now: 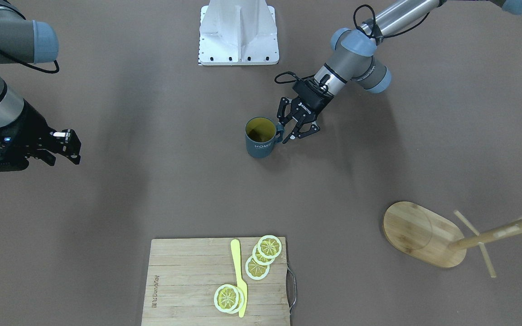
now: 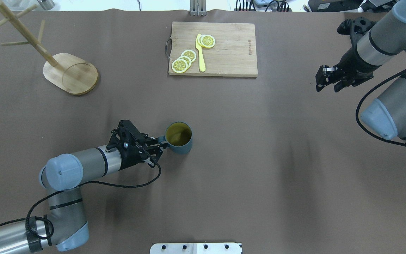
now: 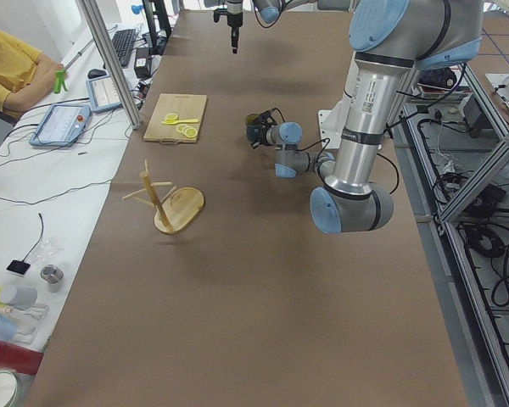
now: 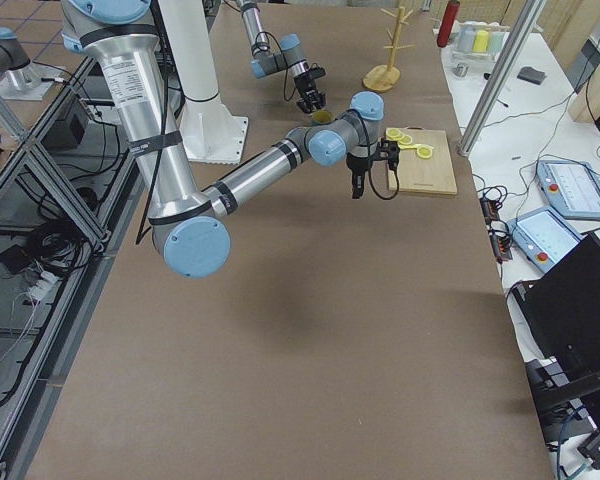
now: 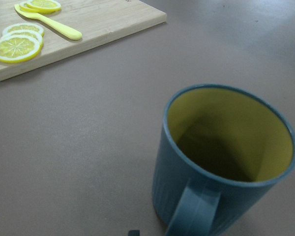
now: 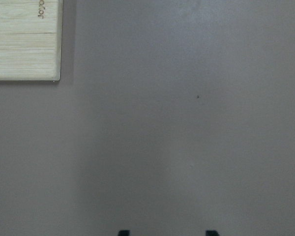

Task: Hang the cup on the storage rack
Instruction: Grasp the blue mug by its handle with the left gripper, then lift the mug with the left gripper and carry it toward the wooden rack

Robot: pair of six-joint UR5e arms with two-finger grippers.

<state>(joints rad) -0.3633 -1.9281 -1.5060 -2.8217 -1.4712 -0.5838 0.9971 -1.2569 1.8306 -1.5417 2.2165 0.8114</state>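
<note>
The cup is a dark blue-grey mug with a yellow inside. It stands upright mid-table, also in the overhead view. My left gripper is low at the cup's handle, open, with its fingers either side of the handle. The left wrist view shows the cup very close. The storage rack is a bamboo mug tree on an oval base. It stands far from the cup, at the overhead view's far left. My right gripper is open and empty, high over bare table.
A slatted bamboo cutting board with lemon slices and a yellow knife lies at the table's far middle. The robot's white base is at the near edge. Brown table lies between cup and rack.
</note>
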